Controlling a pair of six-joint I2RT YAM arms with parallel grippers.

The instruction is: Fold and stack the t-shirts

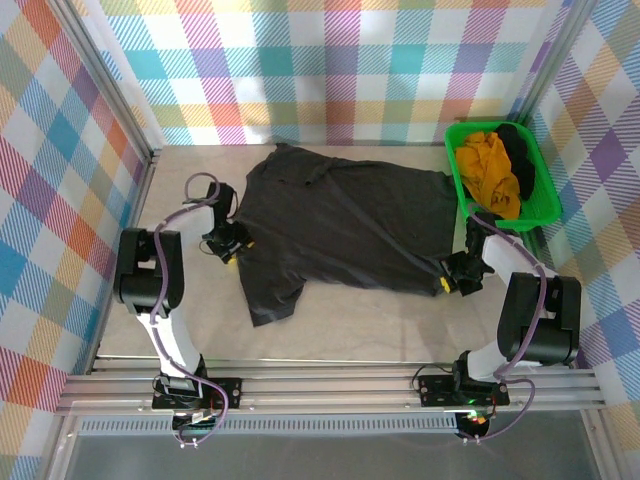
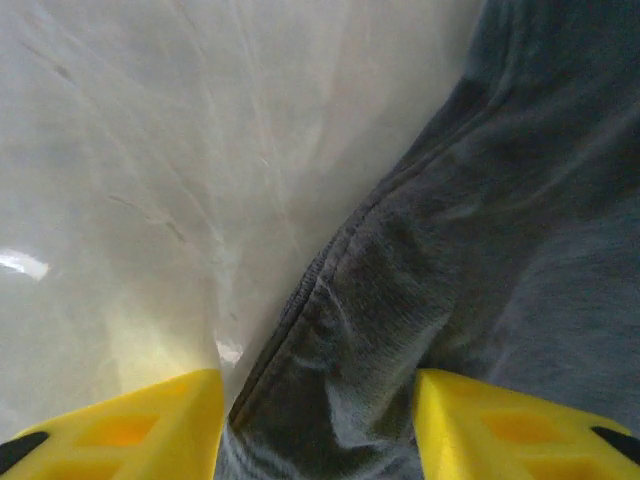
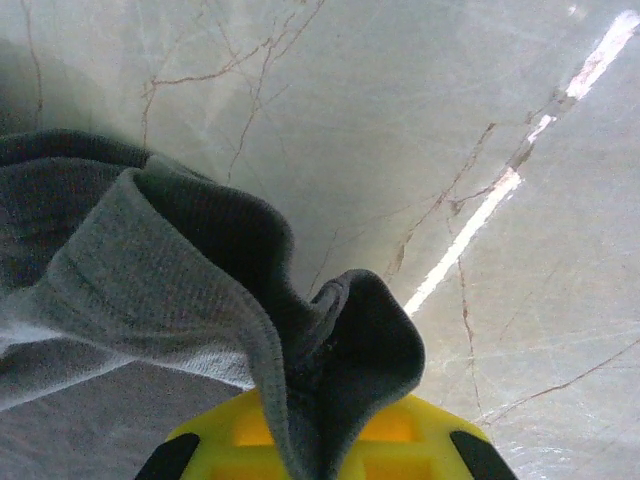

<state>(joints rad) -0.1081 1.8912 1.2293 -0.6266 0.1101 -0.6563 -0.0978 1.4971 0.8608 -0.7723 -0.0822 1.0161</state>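
**Charcoal t-shirt spread on a table between two robot arms**

Seen from above, a charcoal t-shirt lies spread flat across the middle of a pale table, its collar toward the upper left of the frame and one sleeve pointing to the lower left. The left gripper sits at the shirt's left edge. In its wrist view the yellow fingers stand apart, released, with the shirt's stitched hem lying loose on the table between them. The right gripper is at the shirt's lower right corner. Its wrist view shows the yellow fingers clenched on a bunched fold of the grey fabric, which rises just off the table. At the upper right of the overhead frame stands a bright green basket holding a mustard-yellow t-shirt and a black t-shirt, crumpled side by side
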